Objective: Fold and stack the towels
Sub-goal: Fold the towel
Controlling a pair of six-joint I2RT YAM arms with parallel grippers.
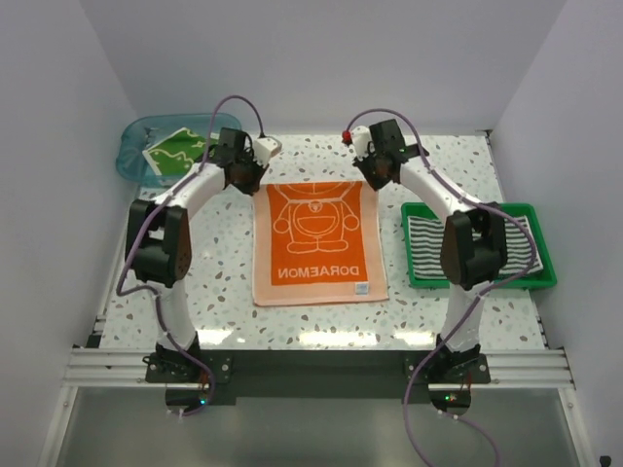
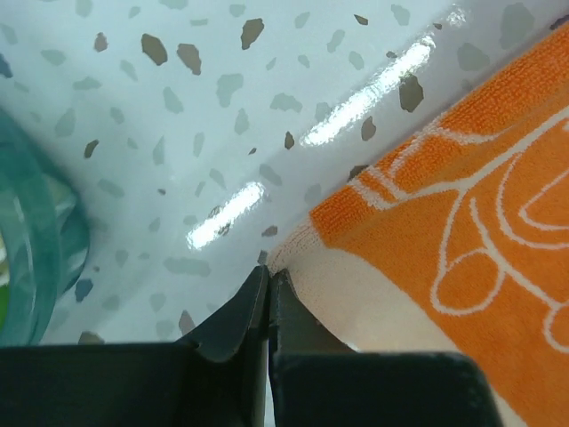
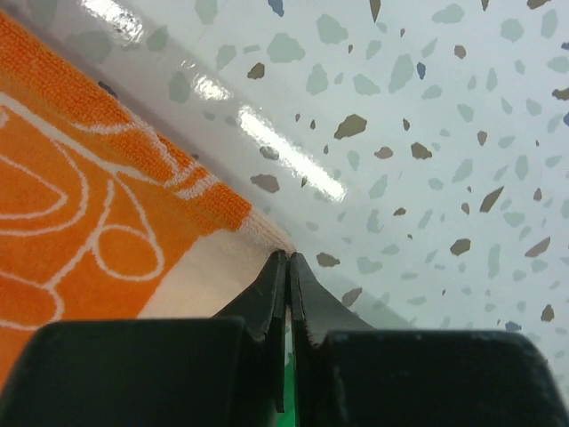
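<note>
Top view: the orange towel (image 1: 316,243) lies on the speckled table (image 1: 214,263) with its far edge lifted, its lettering towards the arm bases. The left gripper (image 1: 253,181) is at its far left corner and the right gripper (image 1: 375,179) at its far right corner. The green towel (image 1: 175,151) sits in a blue basin (image 1: 131,161) at the far left, and the striped towel (image 1: 423,243) in a green tray (image 1: 477,285) at the right. Left wrist view: the jaws are pressed together with no gap, and the pale corner of the orange towel appears pinched at their tips, with the basin wall just beside them. Right wrist view: the jaws are likewise closed, with the opposite far corner apparently caught between the tips. The step in hand is judged to be the first fold. To do it well, both corners should rise together and level, travel towards the near edge at matched speed, and land square on the near corners, so that the cloth neither skews nor slips from the shallow grips.
</note>
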